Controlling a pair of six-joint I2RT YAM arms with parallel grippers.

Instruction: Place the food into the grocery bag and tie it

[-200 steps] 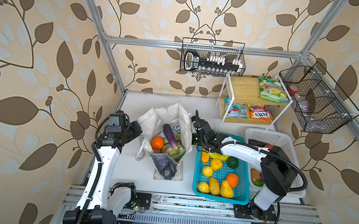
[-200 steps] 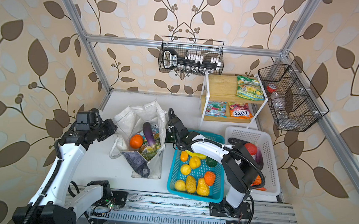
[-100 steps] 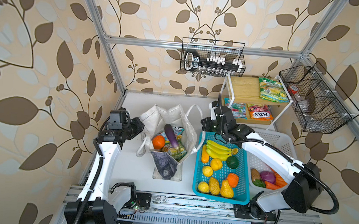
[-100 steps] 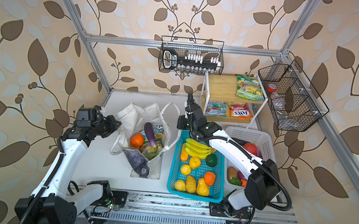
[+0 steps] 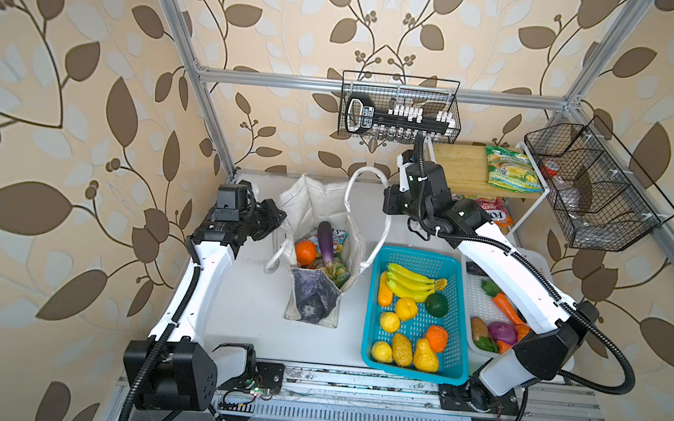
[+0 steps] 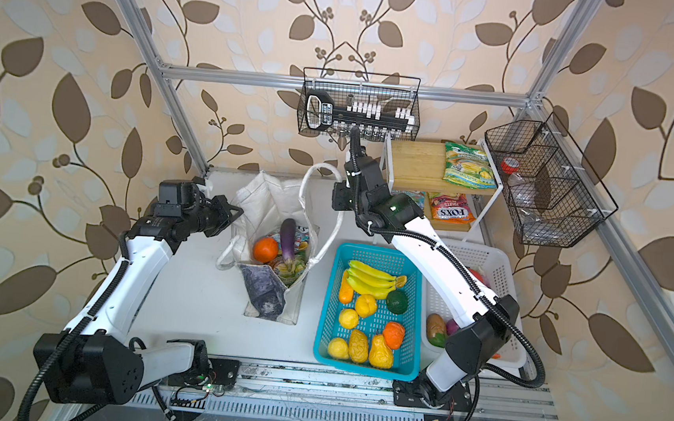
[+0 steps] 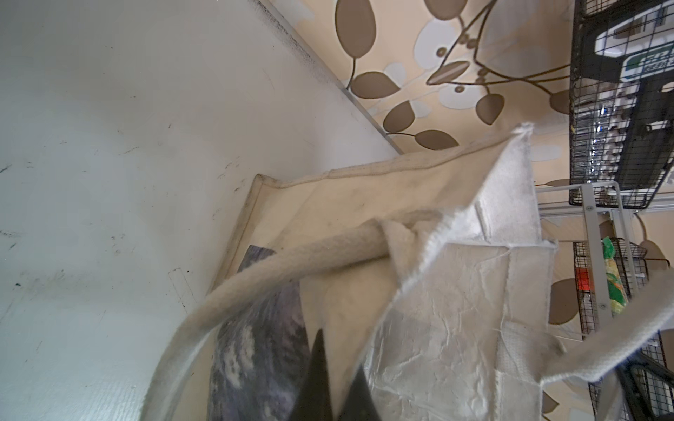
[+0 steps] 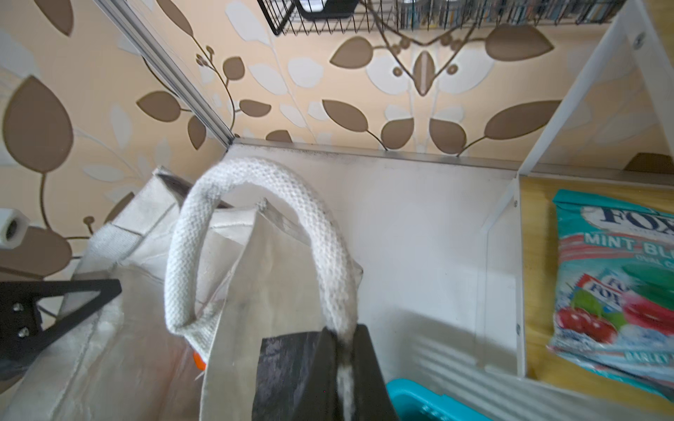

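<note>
- The left tool is pinched narrow on the cloth rim of the grocery bag, with cream fabric caught between its two dark fingers. In both top views it sits at the bag's left rim.
- The right tool is clamped tight on the bag's rope handle. The woven cord runs down between its fingers, and the handle arches up in a tall loop above the bag's right side.
- The second handle hangs slack over the bag's left wall.
- The grocery bag stands upright about mid-bench, nearer the front edge than the back. Its mouth gapes open between the two tools.
- Inside it lie an orange, a purple eggplant standing stem-down, and glossy snack packets beneath them.
- Just right of the bag, toward the bench's front edge, the teal basket holds the banana bunch and a lemon among other fruit.
- The bare bench shows to the left of the bag.
</note>
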